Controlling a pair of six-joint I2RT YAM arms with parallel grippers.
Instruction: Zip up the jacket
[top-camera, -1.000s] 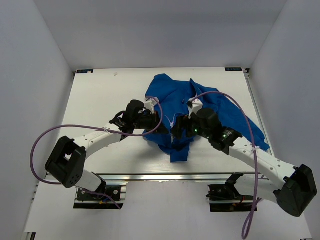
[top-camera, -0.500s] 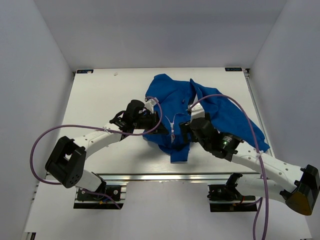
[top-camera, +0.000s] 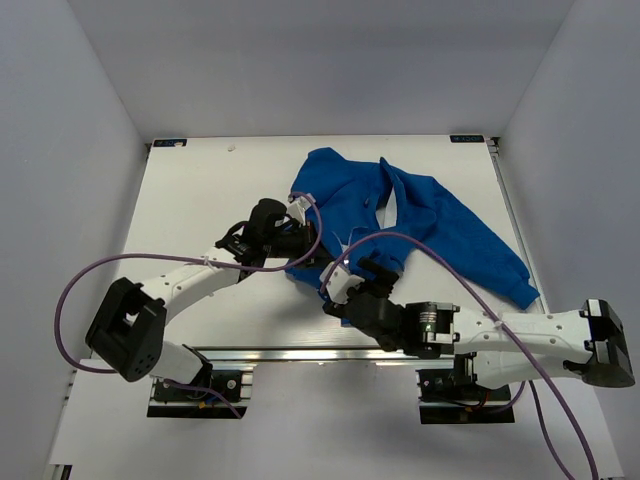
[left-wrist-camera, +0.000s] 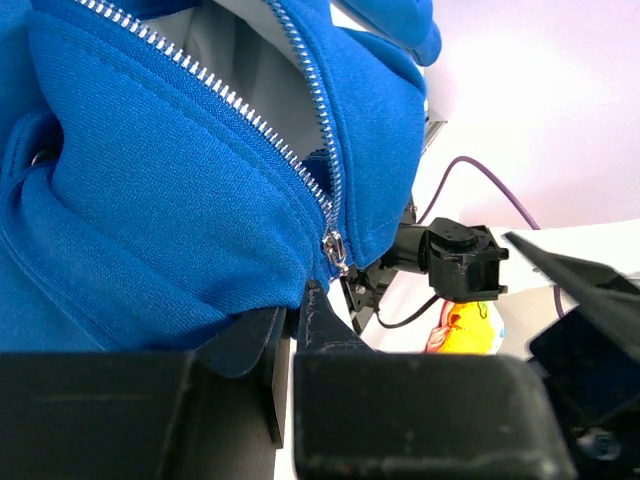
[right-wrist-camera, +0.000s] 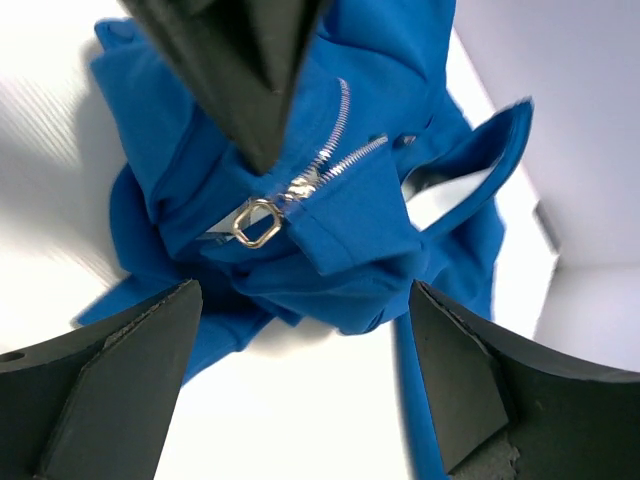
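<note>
The royal-blue jacket (top-camera: 430, 215) lies crumpled on the white table (top-camera: 200, 190), right of centre. Its silver zipper (left-wrist-camera: 250, 110) is open, with pale lining showing between the two rows of teeth. The slider (left-wrist-camera: 337, 250) sits at the bottom of the zipper. My left gripper (top-camera: 300, 255) is shut on the jacket's bottom hem just below the slider, as the left wrist view (left-wrist-camera: 295, 305) shows. My right gripper (top-camera: 332, 283) is open and empty, just short of the hem on the near side. In the right wrist view (right-wrist-camera: 300, 370) the jacket (right-wrist-camera: 360, 220) and the slider's metal pull ring (right-wrist-camera: 255, 222) lie beyond its fingers.
White walls close the table in on three sides. An aluminium rail (top-camera: 320, 355) runs along the near edge. Purple cables (top-camera: 80, 290) loop from both arms. One jacket sleeve (top-camera: 500, 270) reaches toward the table's right edge.
My right gripper has stayed near the zipper and shifted slightly toward the near edge, turning as it moved. My left gripper has kept its hold on the hem.
</note>
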